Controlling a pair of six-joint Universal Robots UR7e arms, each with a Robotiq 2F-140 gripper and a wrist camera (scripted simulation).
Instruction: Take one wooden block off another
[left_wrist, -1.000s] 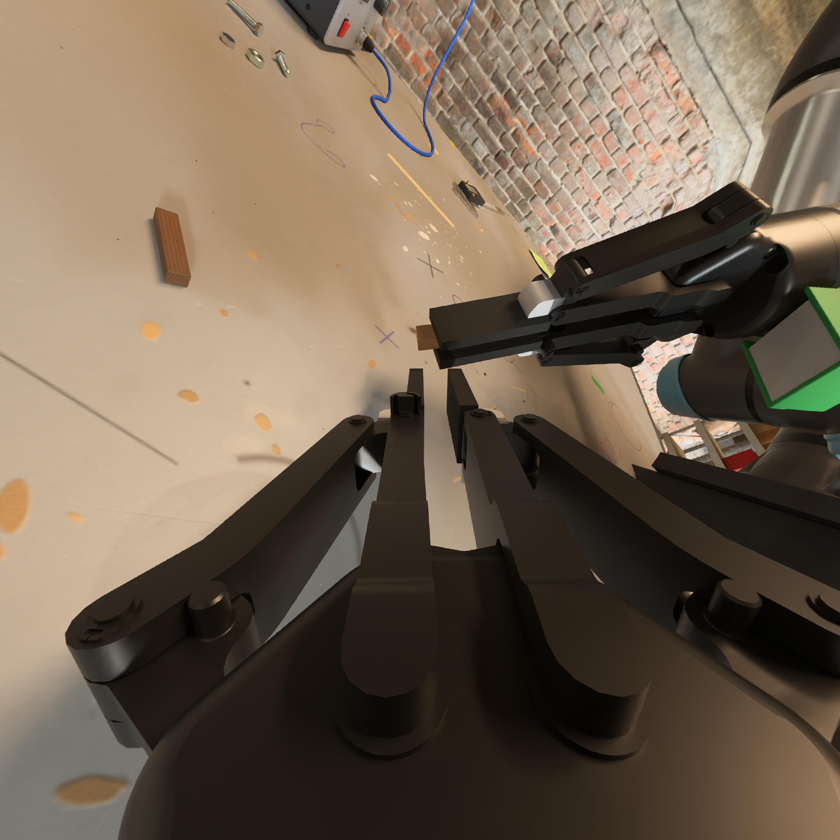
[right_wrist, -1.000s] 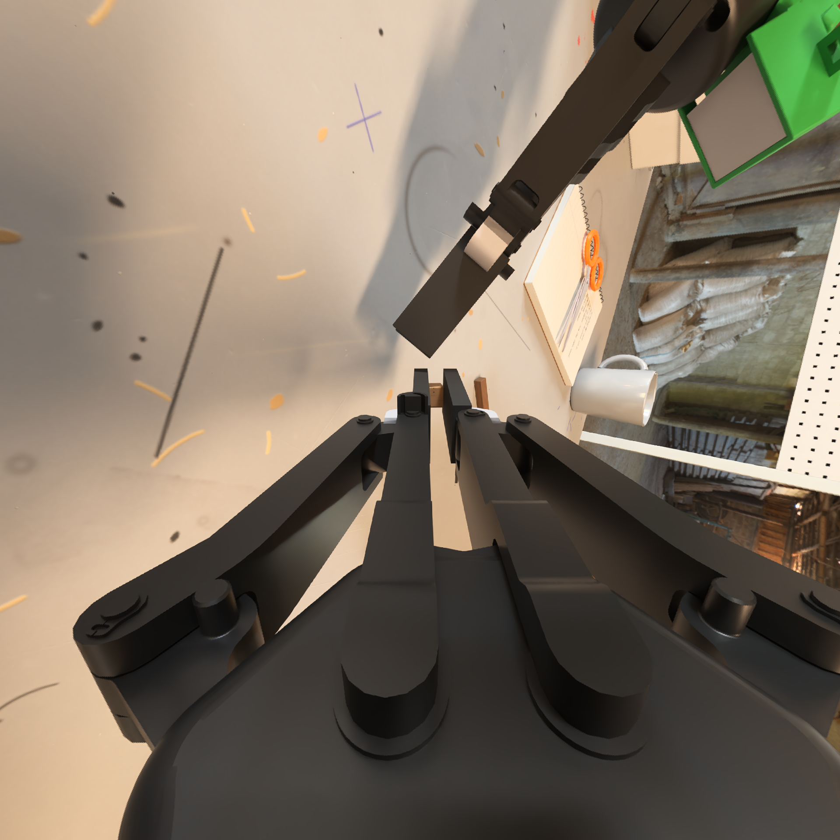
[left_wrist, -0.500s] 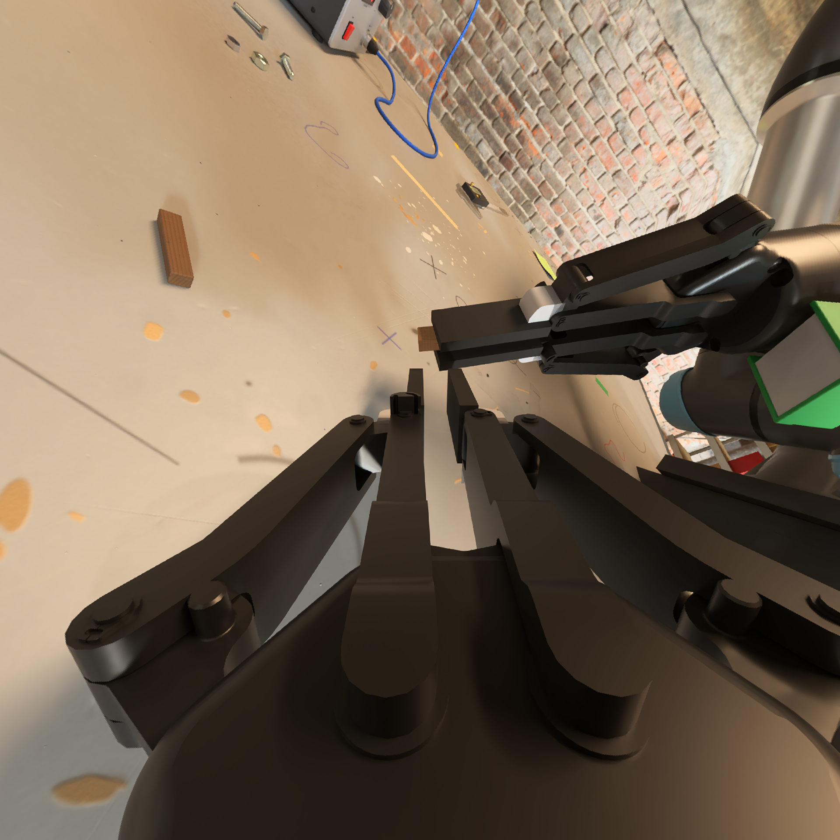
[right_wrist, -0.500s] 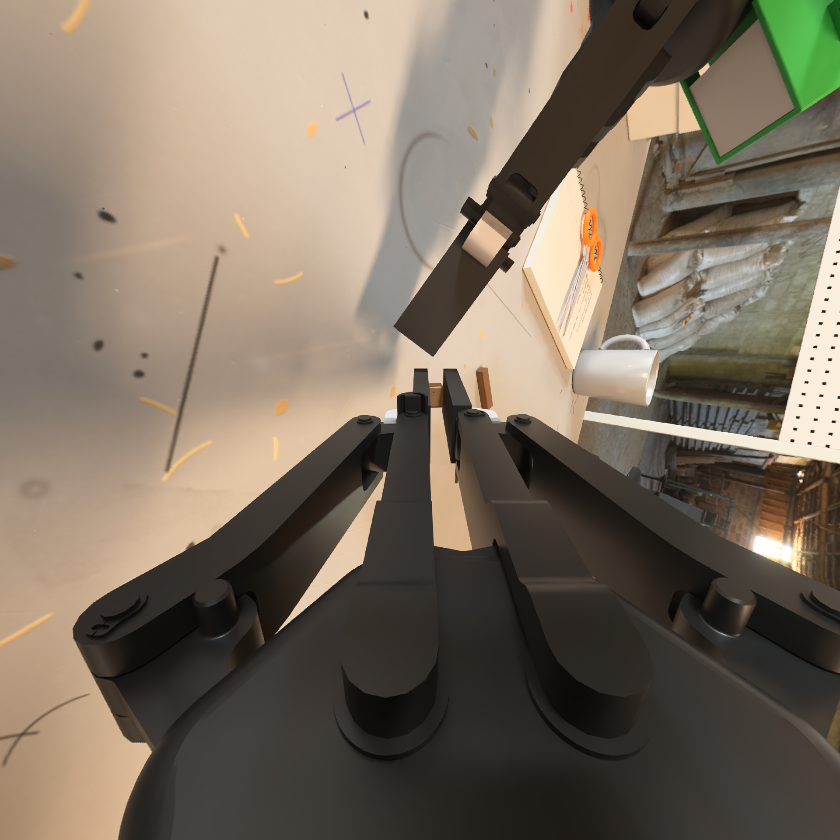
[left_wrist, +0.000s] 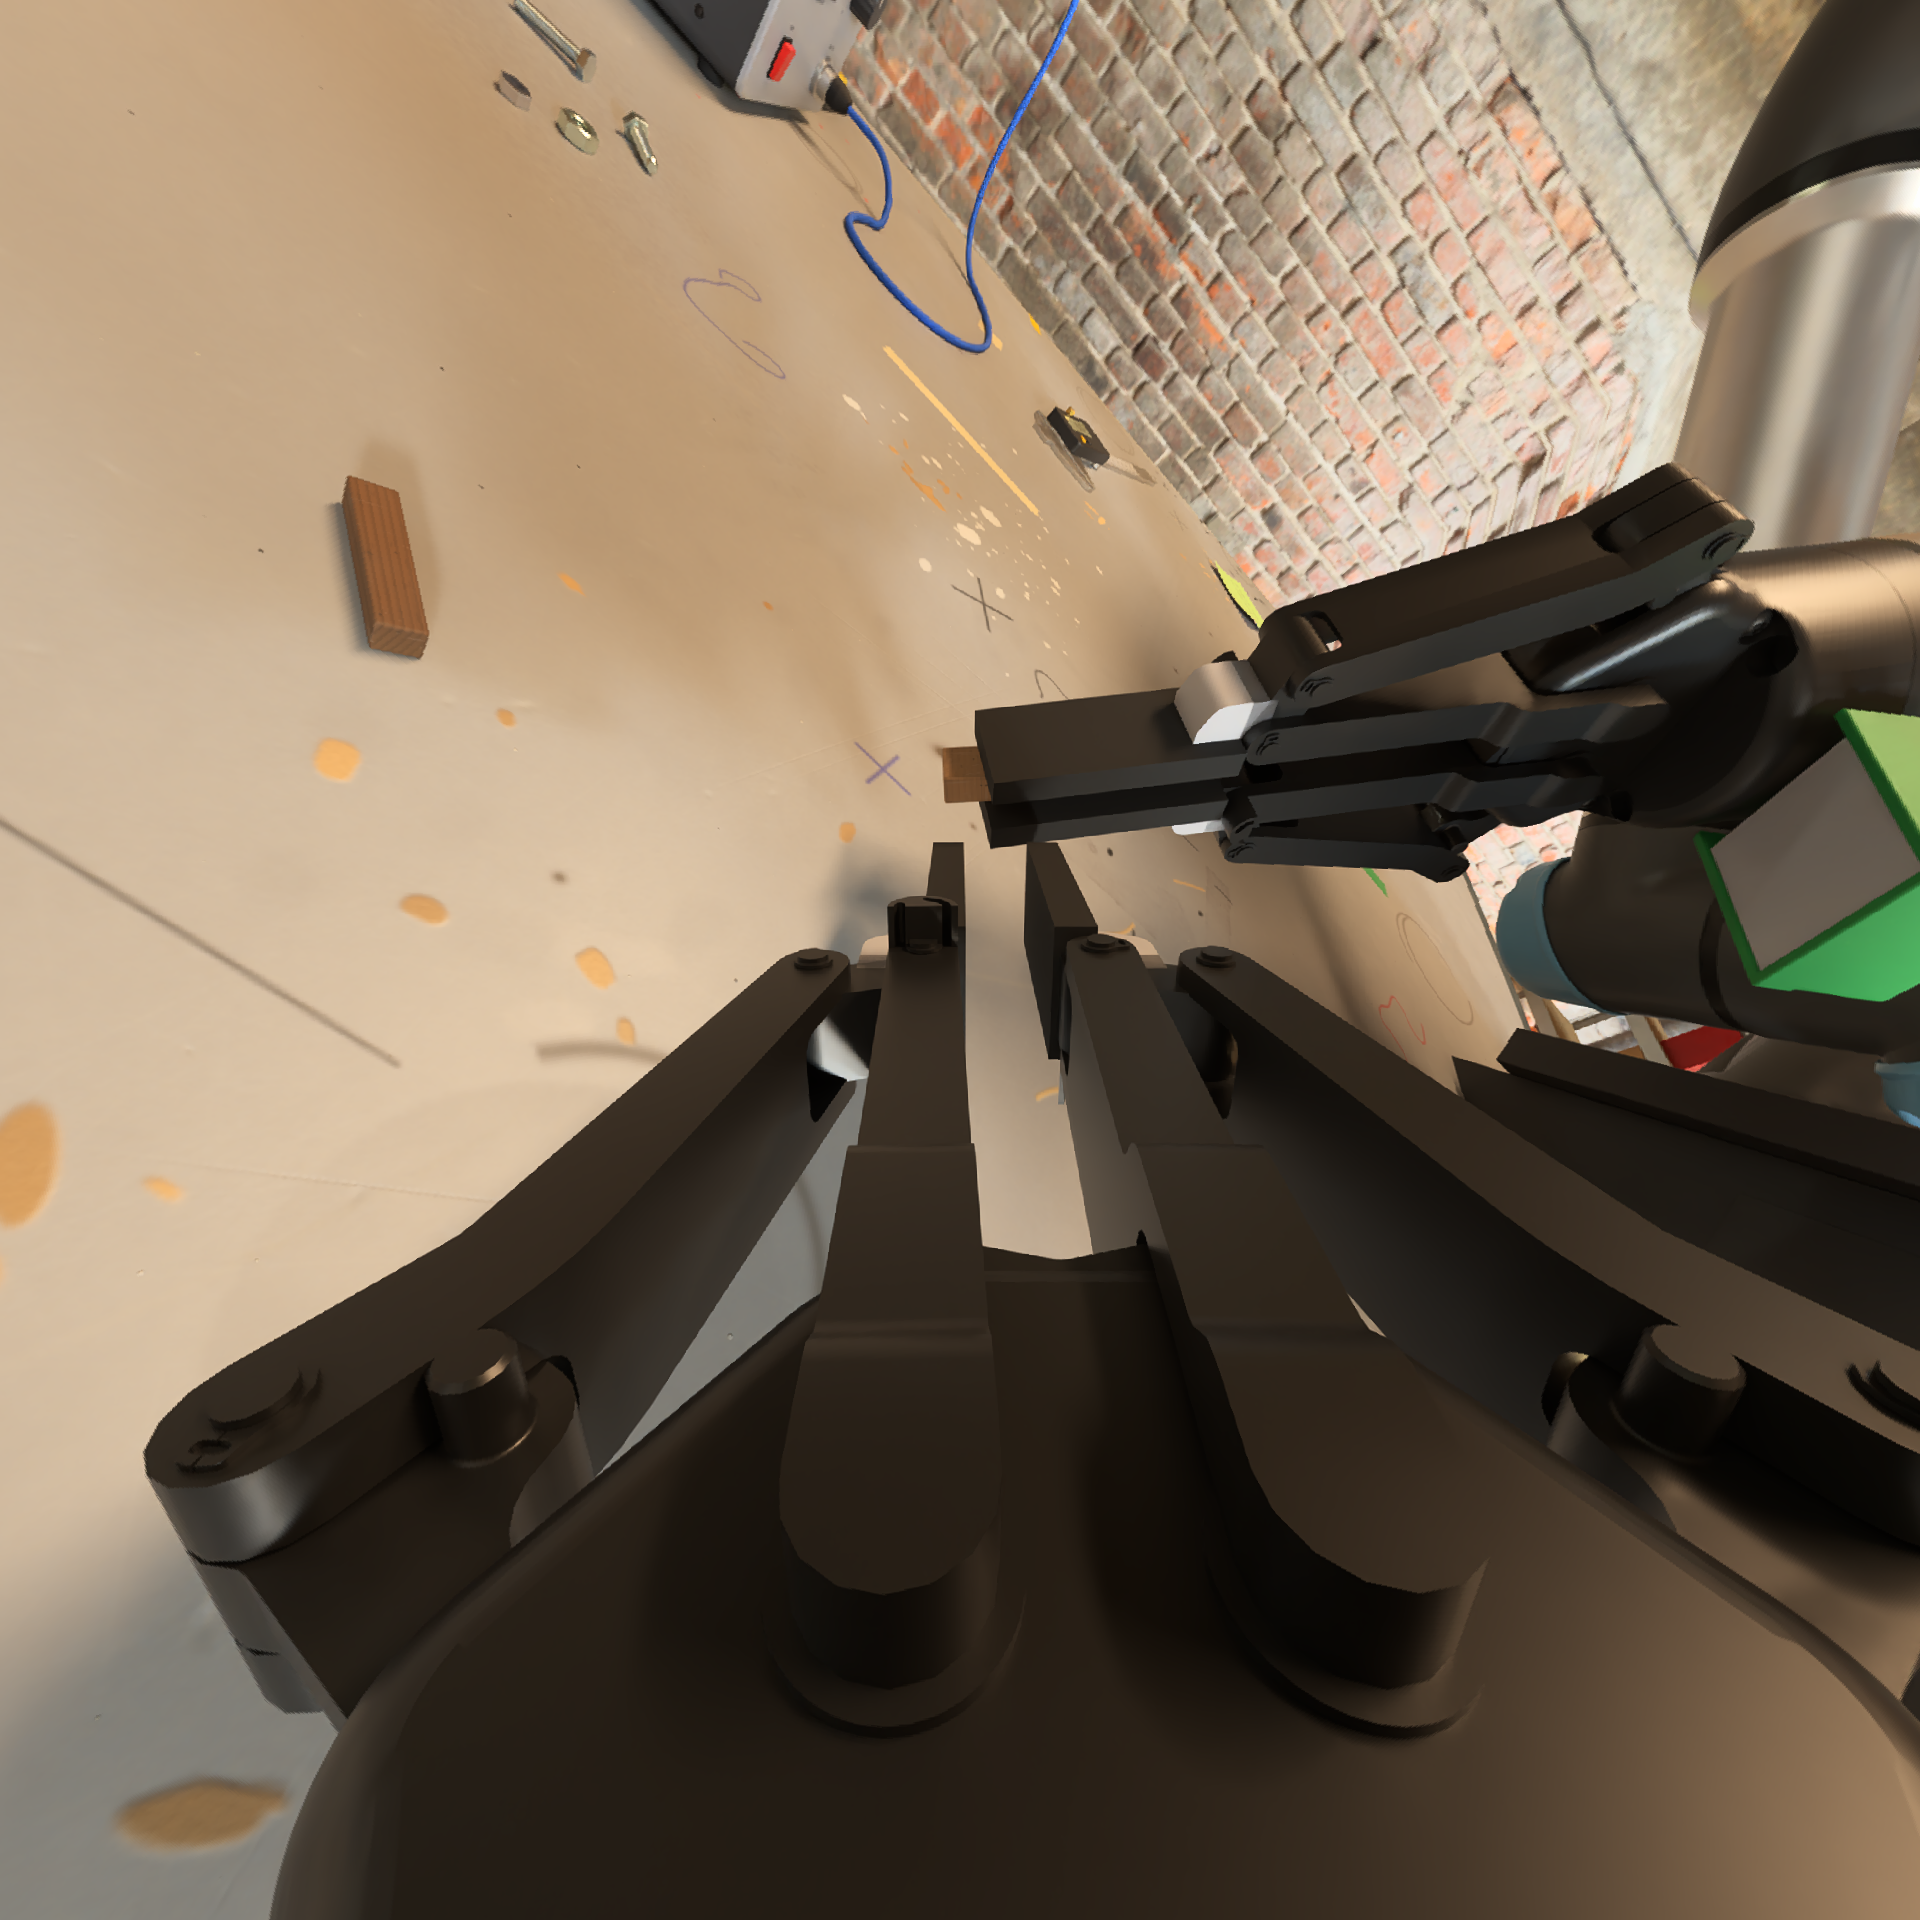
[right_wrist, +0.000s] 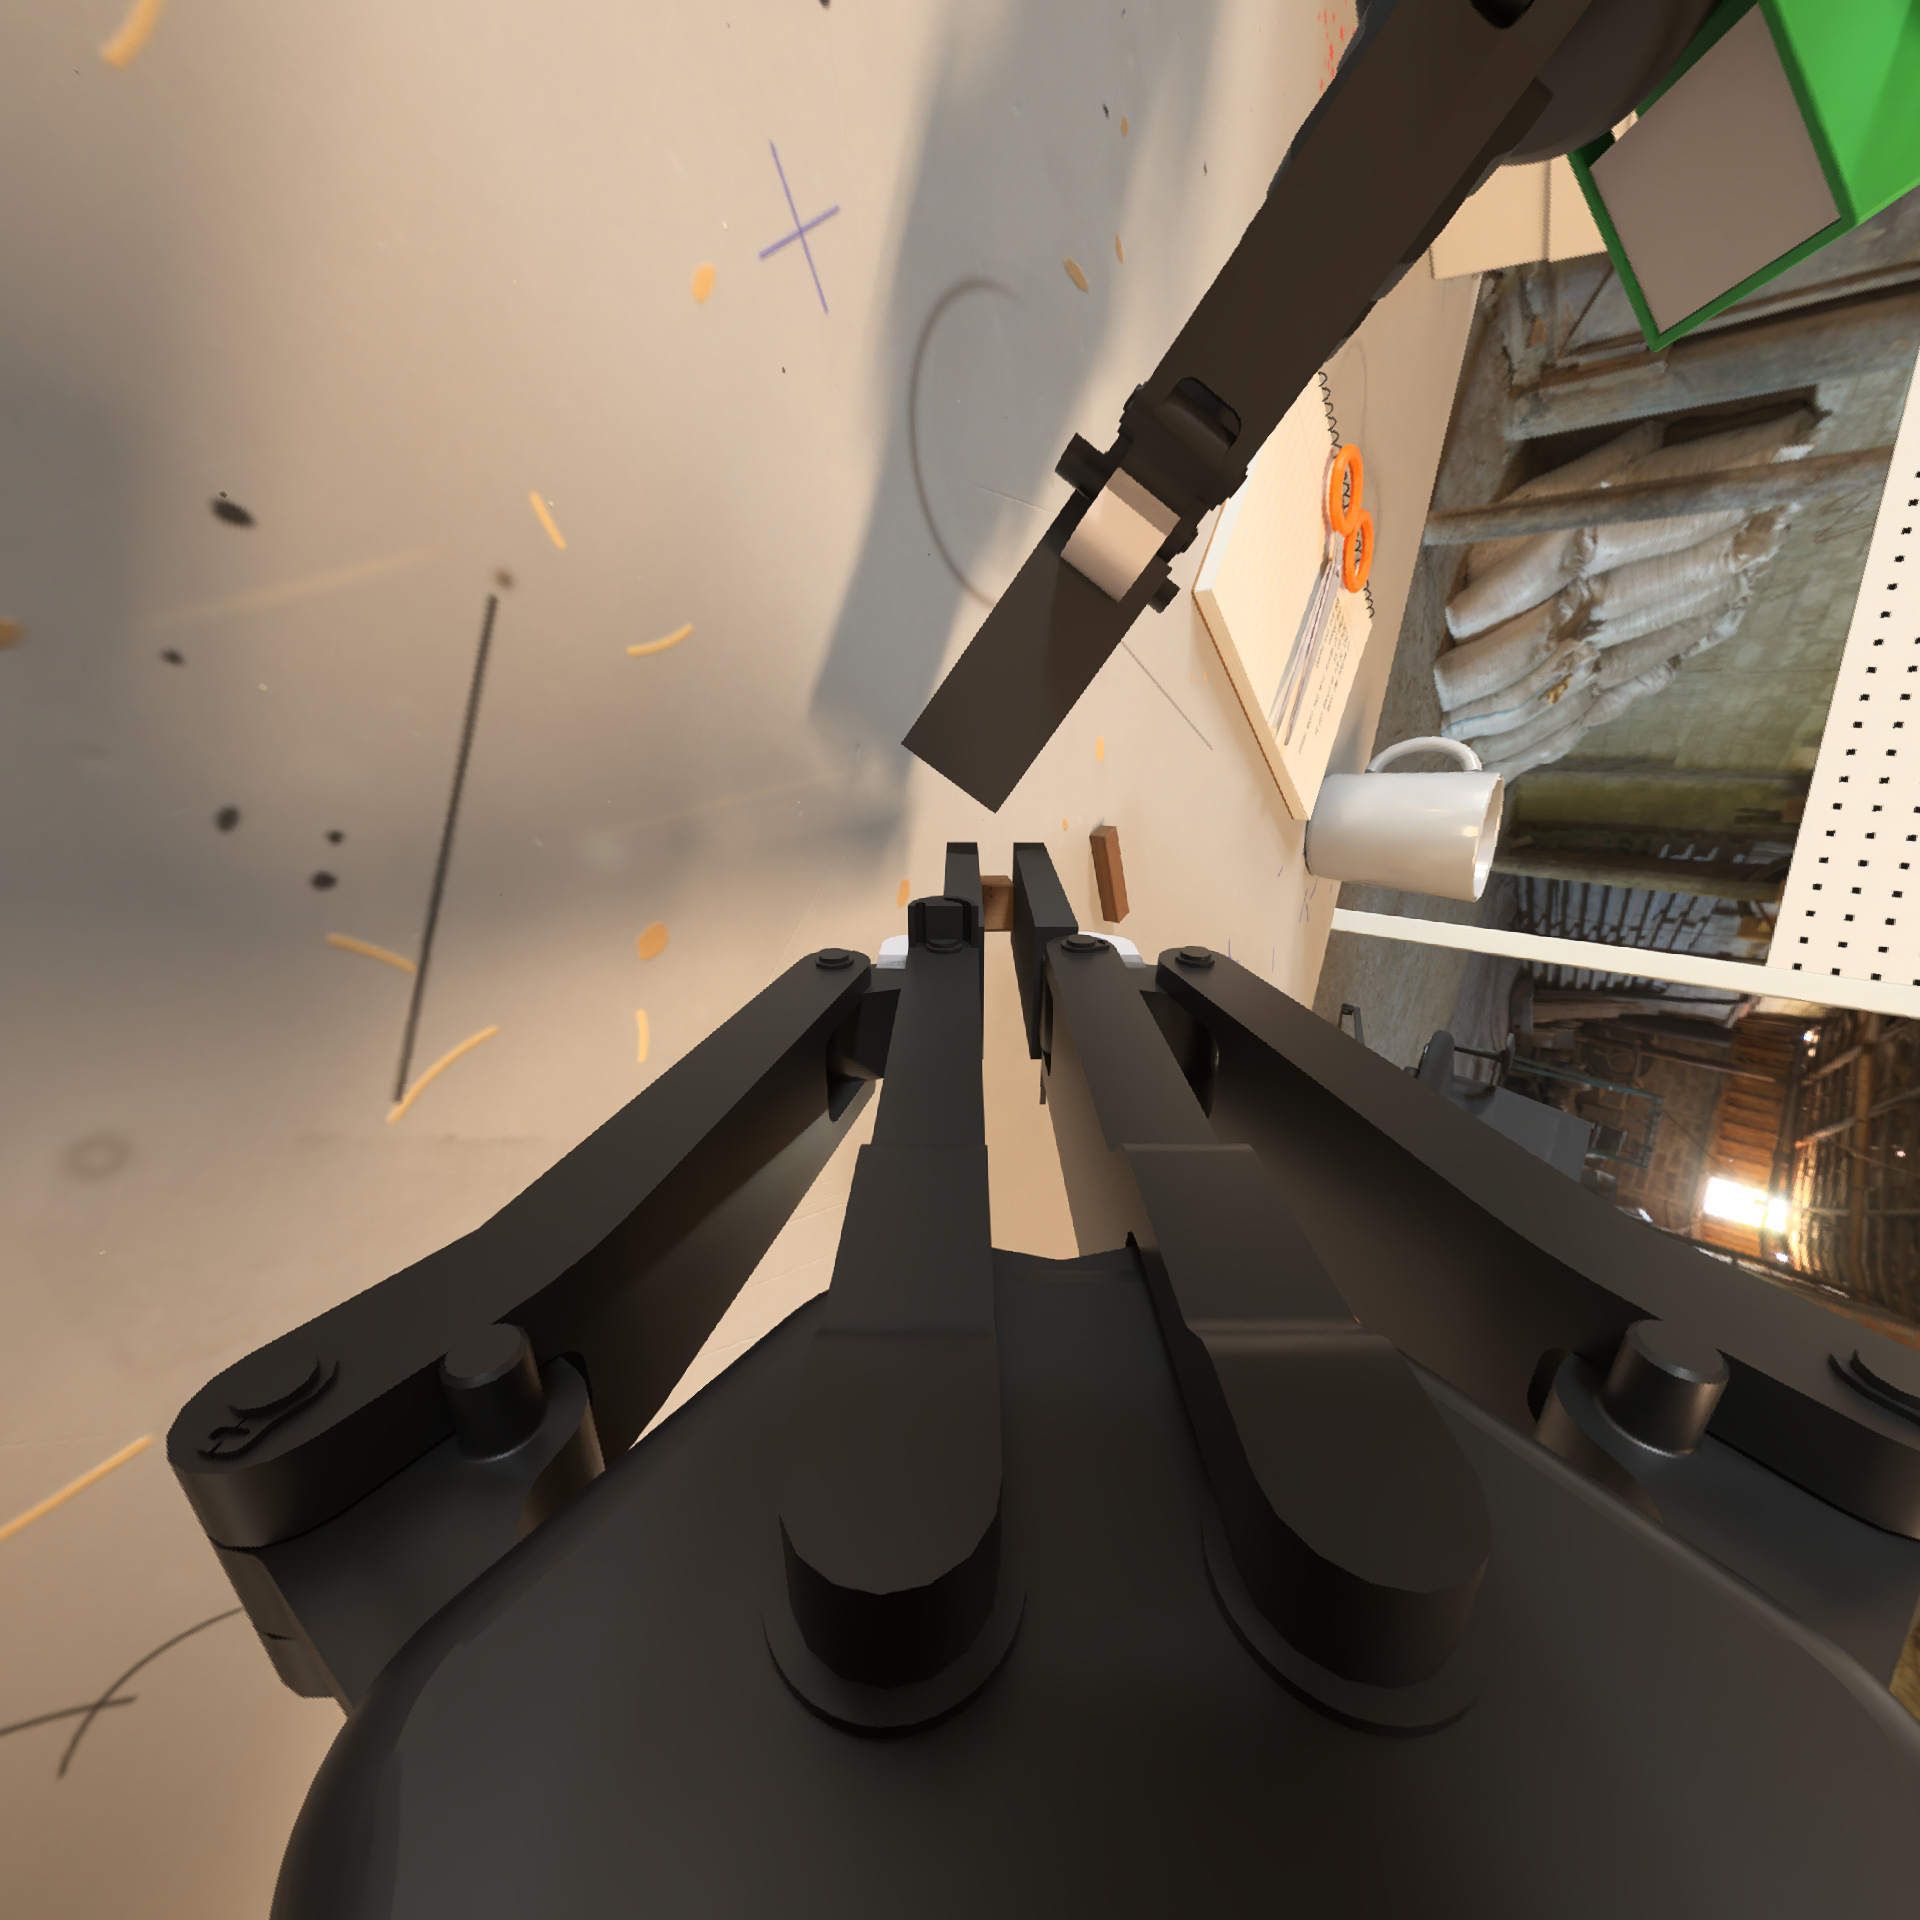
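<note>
My right gripper (right_wrist: 995, 862) is shut on a small wooden block (right_wrist: 995, 902) and holds it above the table. In the left wrist view this gripper (left_wrist: 987, 790) reaches in from the right, with the block's end (left_wrist: 961, 774) poking out of its fingertips. A second wooden block (right_wrist: 1110, 873) lies flat on the table just right of my right fingertips. It also shows in the left wrist view (left_wrist: 384, 566), far left. My left gripper (left_wrist: 992, 862) has only a narrow gap between its fingers and holds nothing. It hangs just below the right gripper's tips.
A grey box with a red switch (left_wrist: 774, 52), a blue cable (left_wrist: 914, 301) and loose bolts and nuts (left_wrist: 577, 125) lie by the brick wall (left_wrist: 1299, 260). A notepad (right_wrist: 1278, 613) with orange scissors (right_wrist: 1351, 520) and a white mug (right_wrist: 1403, 831) sit near the table edge.
My right gripper has shifted slightly with the block still in it; the table and mug drift a little in its view. The left gripper has barely moved.
</note>
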